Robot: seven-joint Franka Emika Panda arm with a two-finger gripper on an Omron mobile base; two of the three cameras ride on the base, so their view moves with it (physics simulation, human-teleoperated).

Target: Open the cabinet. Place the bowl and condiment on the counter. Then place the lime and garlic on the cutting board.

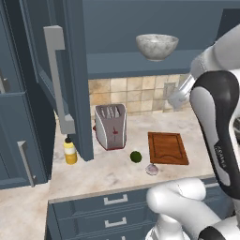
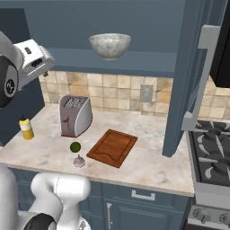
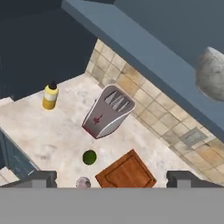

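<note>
Marble bowl [image 2: 110, 46] sits up in the open cabinet [image 2: 134, 27] while lime [image 3: 89, 157], garlic [image 3: 82, 182] and yellow condiment [image 3: 50, 96] are down on the worktop [image 3: 52, 131], my pincer [image 3: 111, 179] spread wide, holding nothing.

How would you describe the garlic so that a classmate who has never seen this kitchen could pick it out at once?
Start at the beige counter and find the silver toaster by the tiled wall. In front of it, near the counter's front edge, two small round things sit beside the reddish-brown cutting board. The garlic is the pale pinkish-white bulb, nearer the edge than the dark-green lime.
</note>
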